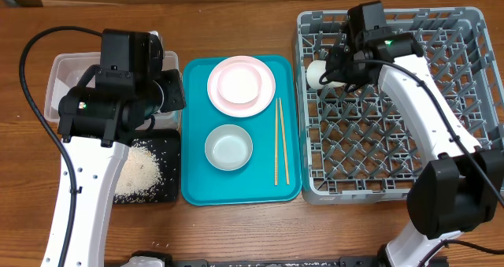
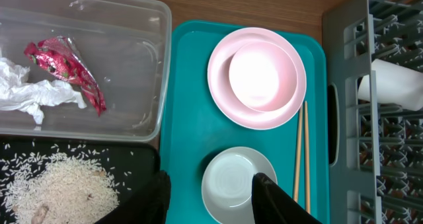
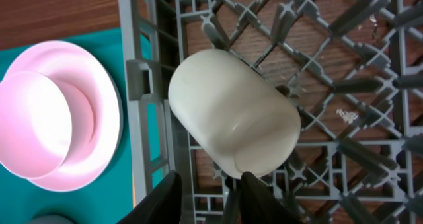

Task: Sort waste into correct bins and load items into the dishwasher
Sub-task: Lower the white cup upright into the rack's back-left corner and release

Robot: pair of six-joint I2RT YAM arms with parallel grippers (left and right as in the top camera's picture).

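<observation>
Bright, even light from above; shadows soft and short. Glare washes out the pink bowl (image 2: 262, 75) at 1 o'clock in the left wrist view and the white cup (image 3: 231, 112) in the right wrist view. Fingers (image 2: 274, 199) at 6 o'clock are blurred.

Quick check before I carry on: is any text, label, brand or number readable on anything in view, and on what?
No text can be read in any view.
Red foil wrapper in the clear tub: any print is too crumpled and small to read.
White cup, pink plate, grey rack: no markings visible.
</observation>
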